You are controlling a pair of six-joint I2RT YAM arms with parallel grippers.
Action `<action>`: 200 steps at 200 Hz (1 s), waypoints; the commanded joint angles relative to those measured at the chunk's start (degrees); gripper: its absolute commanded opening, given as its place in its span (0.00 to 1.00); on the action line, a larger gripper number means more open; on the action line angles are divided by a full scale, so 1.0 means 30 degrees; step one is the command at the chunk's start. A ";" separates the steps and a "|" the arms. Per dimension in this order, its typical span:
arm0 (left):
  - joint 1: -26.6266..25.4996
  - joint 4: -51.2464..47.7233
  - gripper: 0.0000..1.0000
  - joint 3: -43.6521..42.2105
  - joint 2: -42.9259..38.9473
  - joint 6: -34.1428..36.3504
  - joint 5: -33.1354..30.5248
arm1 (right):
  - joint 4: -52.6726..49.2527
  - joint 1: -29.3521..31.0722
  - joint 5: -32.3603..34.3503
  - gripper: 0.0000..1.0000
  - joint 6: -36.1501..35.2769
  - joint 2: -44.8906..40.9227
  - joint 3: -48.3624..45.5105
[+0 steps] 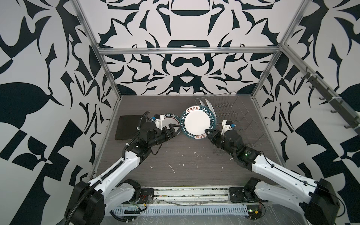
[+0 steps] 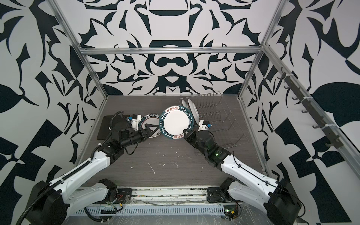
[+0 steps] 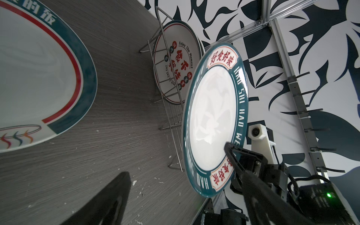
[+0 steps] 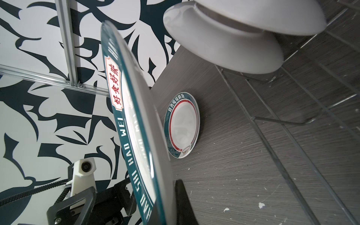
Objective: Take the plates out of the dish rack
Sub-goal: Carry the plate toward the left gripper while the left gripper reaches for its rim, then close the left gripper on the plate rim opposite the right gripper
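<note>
Two down on the bench (image 1: 185, 155) by the gaping left pincer (image 1: 174, 127) — dark square plate (image 1: 126, 126), red-ringed round plate (image 4: 183, 124); right pincer (image 1: 208, 134) grips a teal-lettered white plate (image 1: 197, 121) aloft, more white plates (image 1: 208, 104) beyond it in the silver wire rack (image 1: 231, 115).

I count five plates in all.
- Round, teal lettered rim: one, the lettered plate (image 1: 197, 121).
- Round, teal rim with a red ring: one, the ringed plate (image 1: 168, 123).
- Dark, rounded-square: one, the dark plate (image 1: 126, 126).
- White, standing in the rack: two, the front rack plate (image 1: 208, 105) and the back rack plate (image 1: 202, 102).

Dish rack (image 1: 231, 116): one.
Grippers: two, the left gripper (image 1: 176, 129) and the right gripper (image 1: 206, 132).
Table (image 1: 185, 155): one.
</note>
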 commanded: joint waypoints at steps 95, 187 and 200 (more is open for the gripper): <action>-0.0142 0.1420 0.79 -0.0348 0.0413 -0.0501 0.0611 | 0.3937 0.1204 -0.0090 0.00 0.1214 0.0089 0.0226; -0.0143 0.1818 0.62 -0.0637 0.0308 -0.0591 0.0289 | 0.4037 0.1686 -0.0209 0.00 0.1398 -0.0247 -0.0256; -0.0139 0.2015 0.60 -0.0695 0.0375 -0.0677 0.0376 | 0.3895 0.1705 -0.0120 0.00 0.1372 -0.0320 -0.0310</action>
